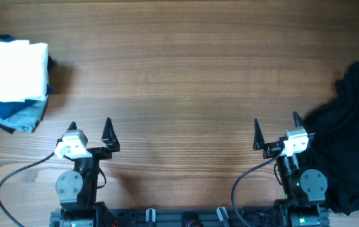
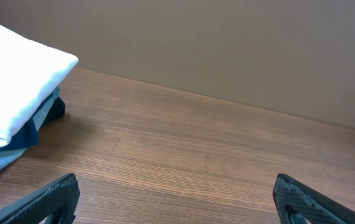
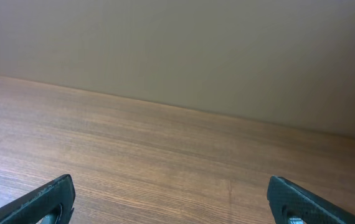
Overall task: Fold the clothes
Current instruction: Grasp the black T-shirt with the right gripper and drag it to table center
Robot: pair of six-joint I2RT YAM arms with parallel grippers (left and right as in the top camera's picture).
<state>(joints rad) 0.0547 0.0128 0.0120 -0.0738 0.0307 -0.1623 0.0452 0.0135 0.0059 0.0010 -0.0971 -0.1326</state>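
A folded stack [image 1: 12,75] lies far left. The left gripper [image 1: 90,131] gapes wide, holding nothing. The right gripper [image 1: 276,126] is equally wide and empty. The black clothes [image 1: 349,145] lie crumpled just right of it, outside the jaws.

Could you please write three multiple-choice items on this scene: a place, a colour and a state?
1. Where does the black garment lie on the table? A. far right edge B. centre C. far left
2. What colour is the top cloth of the folded pile? A. red B. white C. black
3. How is the left claw? A. shut on cloth B. open, empty C. out of view
Answers: 1 A, crumpled at the right edge; 2 B, white lies over blue; 3 B, its jaws stand wide apart, nothing between.
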